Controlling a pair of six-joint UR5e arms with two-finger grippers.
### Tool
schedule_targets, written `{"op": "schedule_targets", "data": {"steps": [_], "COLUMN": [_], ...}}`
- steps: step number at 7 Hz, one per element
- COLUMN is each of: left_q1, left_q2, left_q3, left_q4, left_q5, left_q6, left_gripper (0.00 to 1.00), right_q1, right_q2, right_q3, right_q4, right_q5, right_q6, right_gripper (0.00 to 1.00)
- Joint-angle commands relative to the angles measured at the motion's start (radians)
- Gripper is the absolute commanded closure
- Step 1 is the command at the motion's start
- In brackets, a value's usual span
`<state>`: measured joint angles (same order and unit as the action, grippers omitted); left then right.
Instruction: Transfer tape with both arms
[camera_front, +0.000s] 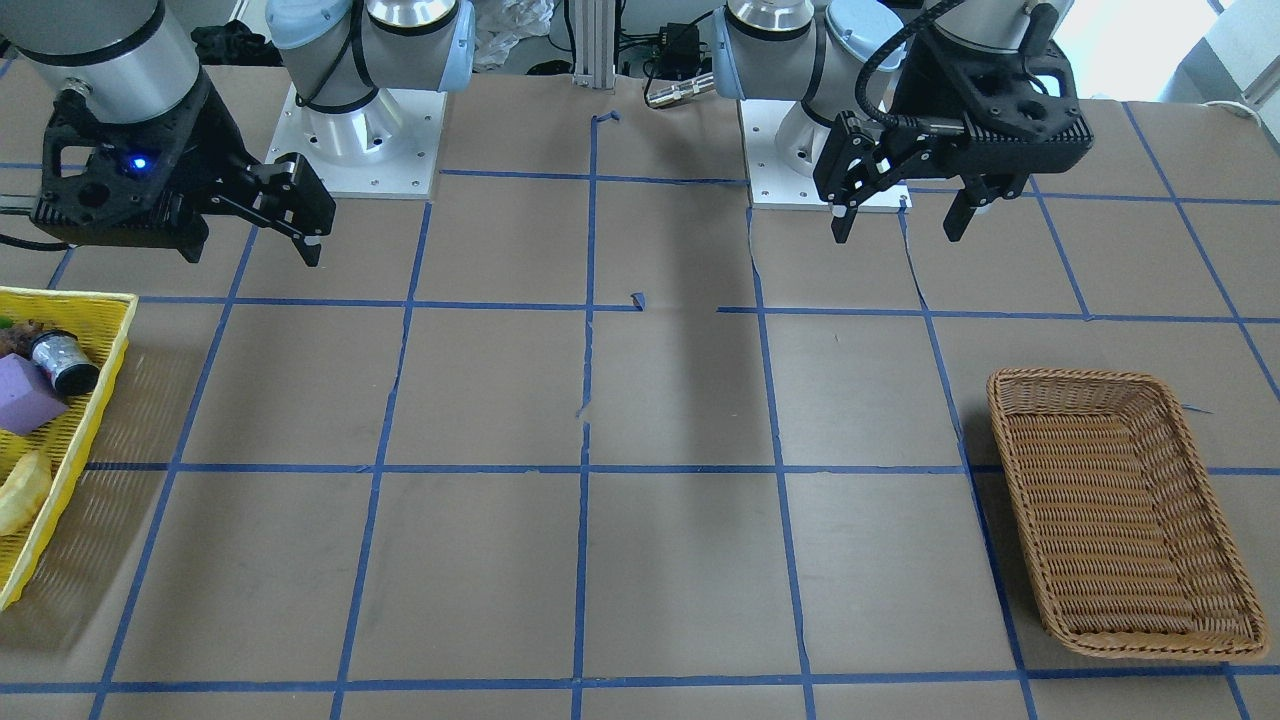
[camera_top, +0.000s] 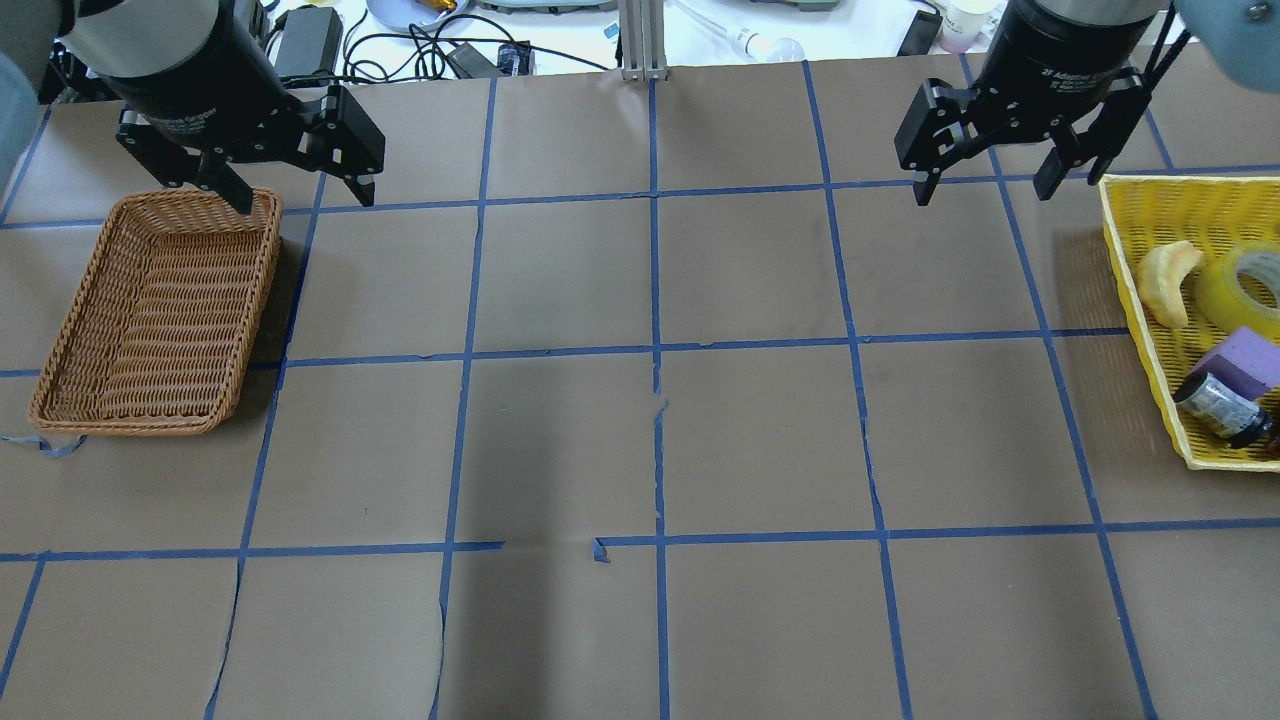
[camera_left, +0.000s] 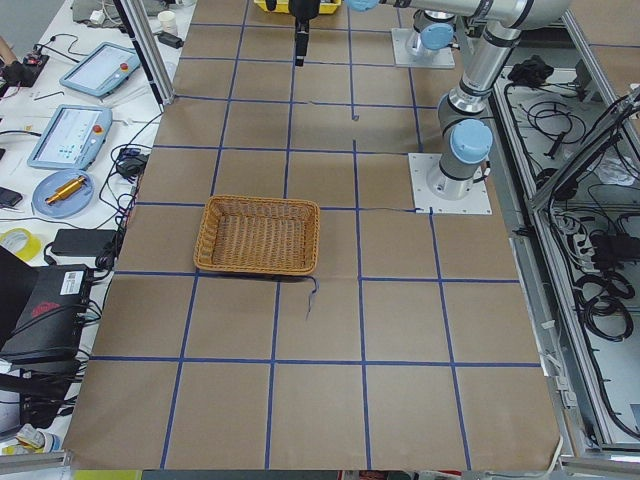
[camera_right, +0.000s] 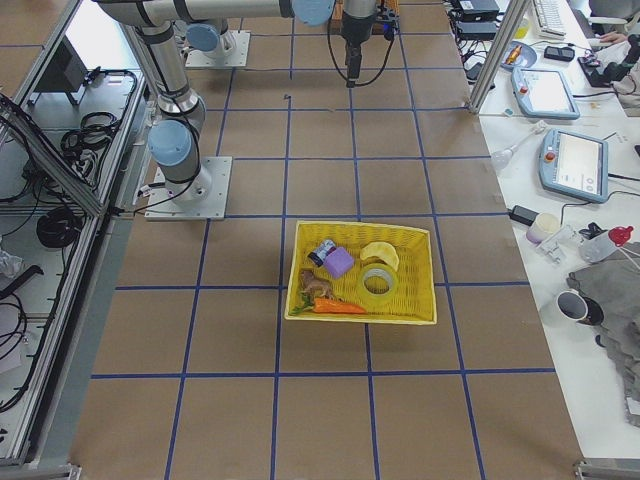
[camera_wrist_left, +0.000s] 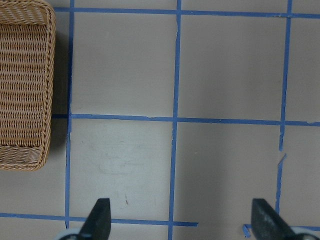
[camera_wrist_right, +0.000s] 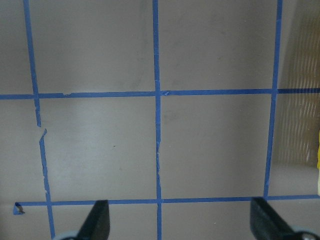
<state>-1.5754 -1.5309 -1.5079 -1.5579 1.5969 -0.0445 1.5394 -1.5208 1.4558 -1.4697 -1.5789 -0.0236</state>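
Note:
The tape (camera_top: 1240, 290), a glossy yellow roll with a white core, lies in the yellow basket (camera_top: 1125, 270) at the table's right end; it also shows in the exterior right view (camera_right: 377, 283). My right gripper (camera_top: 982, 192) hangs open and empty above the table, just left of that basket. My left gripper (camera_top: 300, 200) hangs open and empty over bare table, to the right of the wicker basket (camera_top: 130, 428). The right wrist view shows open fingers (camera_wrist_right: 97, 222) over bare table. The left wrist view shows open fingers (camera_wrist_left: 97, 222) and the wicker basket (camera_wrist_left: 47, 75) at the left.
The yellow basket also holds a pale curved piece (camera_top: 1165, 282), a purple block (camera_top: 1245, 358), a silver-and-black cylinder (camera_top: 1220, 405) and a carrot (camera_right: 335, 307). The wicker basket (camera_front: 1080, 375) has nothing in it. Blue tape lines grid the brown table.

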Motion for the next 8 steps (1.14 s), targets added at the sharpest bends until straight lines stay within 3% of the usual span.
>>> {"op": "schedule_targets", "data": {"steps": [1, 8], "left_q1": [0.000, -0.006], "left_q2": [0.000, 0.000], "left_q3": [0.000, 0.000], "left_q4": [-0.001, -0.001], "left_q5": [0.000, -0.002], "left_q6": [0.000, 0.000], "left_gripper": [0.00, 0.00], "right_q1": [0.002, 0.004], "right_q2": [-0.002, -0.013], "right_q3": [0.001, 0.001], "right_q4": [-0.001, 0.002], "right_q5": [0.008, 0.005], "right_q6": [-0.007, 0.001], "right_gripper": [0.00, 0.00]}}
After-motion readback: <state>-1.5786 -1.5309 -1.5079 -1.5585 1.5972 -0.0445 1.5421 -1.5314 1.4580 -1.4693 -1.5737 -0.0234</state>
